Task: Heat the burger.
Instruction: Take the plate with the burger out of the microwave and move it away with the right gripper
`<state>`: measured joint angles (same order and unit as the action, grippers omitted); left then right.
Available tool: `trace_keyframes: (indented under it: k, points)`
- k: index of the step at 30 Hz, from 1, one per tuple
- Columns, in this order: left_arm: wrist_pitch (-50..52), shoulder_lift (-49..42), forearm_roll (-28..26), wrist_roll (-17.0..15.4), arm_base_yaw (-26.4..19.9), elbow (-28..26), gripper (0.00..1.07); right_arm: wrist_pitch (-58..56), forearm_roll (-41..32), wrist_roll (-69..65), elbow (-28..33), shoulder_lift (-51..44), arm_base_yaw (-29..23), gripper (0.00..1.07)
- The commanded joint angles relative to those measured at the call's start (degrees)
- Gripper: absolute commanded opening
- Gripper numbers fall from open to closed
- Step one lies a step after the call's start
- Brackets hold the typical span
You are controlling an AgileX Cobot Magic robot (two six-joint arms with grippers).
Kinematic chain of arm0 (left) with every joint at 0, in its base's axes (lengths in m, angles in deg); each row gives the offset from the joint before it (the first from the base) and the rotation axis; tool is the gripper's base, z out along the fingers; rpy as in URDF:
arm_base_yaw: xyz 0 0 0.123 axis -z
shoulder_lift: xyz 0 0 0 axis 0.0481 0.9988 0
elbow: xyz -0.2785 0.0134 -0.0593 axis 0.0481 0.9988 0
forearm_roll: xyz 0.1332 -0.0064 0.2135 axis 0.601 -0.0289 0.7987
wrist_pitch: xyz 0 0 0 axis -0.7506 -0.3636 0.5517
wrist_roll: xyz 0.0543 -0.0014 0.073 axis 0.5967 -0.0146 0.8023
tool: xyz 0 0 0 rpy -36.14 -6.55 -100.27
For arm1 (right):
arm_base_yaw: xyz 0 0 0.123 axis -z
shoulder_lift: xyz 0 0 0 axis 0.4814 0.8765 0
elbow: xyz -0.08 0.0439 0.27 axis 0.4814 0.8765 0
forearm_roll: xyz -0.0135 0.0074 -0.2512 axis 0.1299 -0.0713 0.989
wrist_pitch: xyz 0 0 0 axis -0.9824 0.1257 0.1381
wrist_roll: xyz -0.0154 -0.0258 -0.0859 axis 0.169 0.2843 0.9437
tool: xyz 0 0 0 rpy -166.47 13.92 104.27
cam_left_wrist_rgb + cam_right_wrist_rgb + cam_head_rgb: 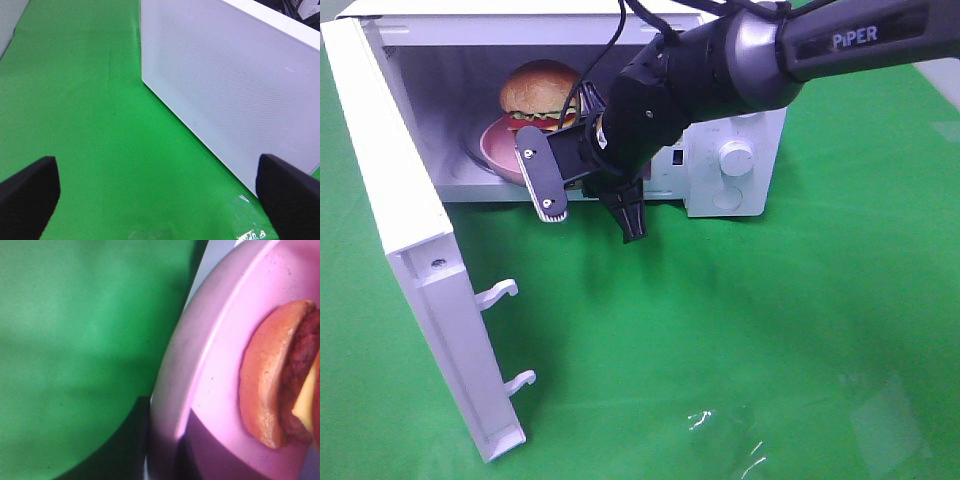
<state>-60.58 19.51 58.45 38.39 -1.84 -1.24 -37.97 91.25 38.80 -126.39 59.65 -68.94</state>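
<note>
Burger (pixel 541 95) on pink plate (pixel 498 148) sits inside the open microwave (pixel 730 160) just behind the right gripper (pixel 590 205), whose jaws are nearly closed on the plate rim; a careless pull-back could drag the plate and topple the burger.

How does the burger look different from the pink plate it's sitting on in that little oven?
The burger is tall and domed; the plate is flat and shallow. The burger shows several colours, a golden-brown bun over green lettuce and red-brown filling, while the plate is plain pink with faint specks. The burger is narrower, so the plate's rim shows beyond it. Both are round and sit inside the white microwave, whose door stands open.
</note>
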Motion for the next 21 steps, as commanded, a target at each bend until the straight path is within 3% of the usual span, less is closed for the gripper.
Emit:
trace_keyframes:
  k: [1,7,21]
  points:
    - [0.4,-0.8,0.3,-0.2,-0.1,0.2,1.0,4.0,1.4,-0.7,1.7,-3.0,0.2,0.0]
    - [0.4,-0.8,0.3,-0.2,-0.1,0.2,1.0,11.5,1.1,-1.1,10.3,-7.6,0.2,0.0]
    - [0.4,-0.8,0.3,-0.2,-0.1,0.2,1.0,16.7,1.7,-2.2,25.6,-16.8,0.2,0.0]
